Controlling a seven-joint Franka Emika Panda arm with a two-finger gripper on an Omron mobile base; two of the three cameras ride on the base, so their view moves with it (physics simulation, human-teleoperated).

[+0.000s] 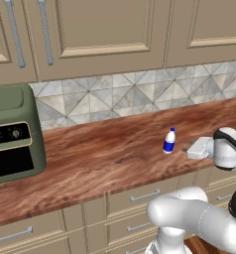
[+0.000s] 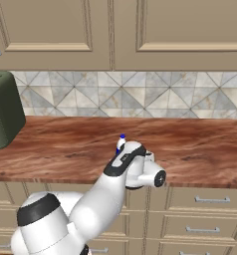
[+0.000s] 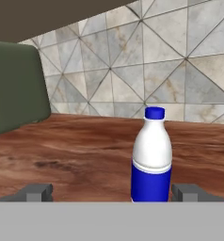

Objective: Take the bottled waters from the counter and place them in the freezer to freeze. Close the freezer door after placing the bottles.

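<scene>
Standing upright just ahead of the spread two-finger gripper [image 3: 111, 192] (right of centre): whitish plastic bottle with blue cap and label [image 3: 152, 157].

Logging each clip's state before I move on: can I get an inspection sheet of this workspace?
Surface: wooden counter, bare around the bottle.
Job's things: one water bottle, white with blue cap and label, upright on the counter. Second bottle and freezer: nothing seen.
Clutter: green toaster oven at the counter's left end.
Grippers: gripper open, level with the bottle, fingers either side, not touching.
Cables: nothing seen.
Surroundings: tiled backsplash, beige upper cabinets, drawers below.
</scene>
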